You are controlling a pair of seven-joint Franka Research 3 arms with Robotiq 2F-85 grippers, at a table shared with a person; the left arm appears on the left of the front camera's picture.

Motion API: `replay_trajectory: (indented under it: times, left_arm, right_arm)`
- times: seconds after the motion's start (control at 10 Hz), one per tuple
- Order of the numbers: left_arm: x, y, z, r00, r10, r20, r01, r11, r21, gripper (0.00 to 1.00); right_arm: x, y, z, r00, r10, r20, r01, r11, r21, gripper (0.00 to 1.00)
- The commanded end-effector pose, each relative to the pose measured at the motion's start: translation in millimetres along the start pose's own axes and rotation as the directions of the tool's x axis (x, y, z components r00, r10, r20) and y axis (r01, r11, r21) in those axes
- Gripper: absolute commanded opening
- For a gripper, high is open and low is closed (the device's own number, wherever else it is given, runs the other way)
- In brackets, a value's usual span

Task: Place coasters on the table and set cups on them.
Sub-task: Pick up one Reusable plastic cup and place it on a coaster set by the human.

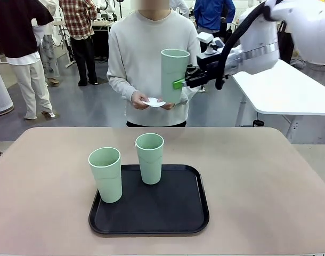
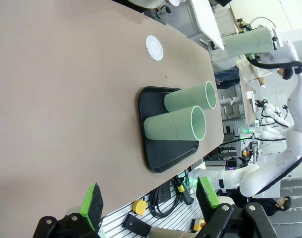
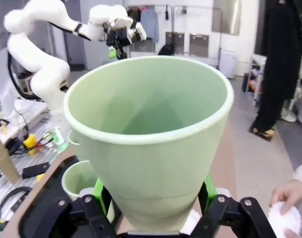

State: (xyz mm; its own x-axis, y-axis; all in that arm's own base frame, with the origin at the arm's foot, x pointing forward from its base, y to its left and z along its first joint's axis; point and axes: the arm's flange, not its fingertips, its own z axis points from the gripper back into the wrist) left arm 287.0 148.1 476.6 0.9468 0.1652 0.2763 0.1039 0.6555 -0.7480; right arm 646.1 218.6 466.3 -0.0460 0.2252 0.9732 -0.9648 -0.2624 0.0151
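Noted one coaster laid bare on the table, two cups standing on the tray, third cup clamped aloft in right gripper, left gripper agape, empty

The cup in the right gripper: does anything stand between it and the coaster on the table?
Nothing visible does. The coaster lies bare on the table, apart from the tray. The person's hands, holding another coaster, are close below the cup in the right gripper.
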Motion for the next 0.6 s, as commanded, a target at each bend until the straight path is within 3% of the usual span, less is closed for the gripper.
replay_trajectory:
  times: [0.0, 0.5]
  left_arm:
    - [1, 0, -1, 1.0, 0.002, 0.012, -0.002, 1.0, -0.013, 1.0]
    - [1, 0, -1, 1.0, 0.002, 0.012, -0.002, 1.0, -0.013, 1.0]
  right_arm:
    - [0, -41, -16, 1.0, 0.011, -0.017, -0.01, 0.998, 0.067, 0.83]
    - [-44, -57, -86, 0.995, -0.065, -0.08, 0.079, 0.978, 0.194, 0.83]
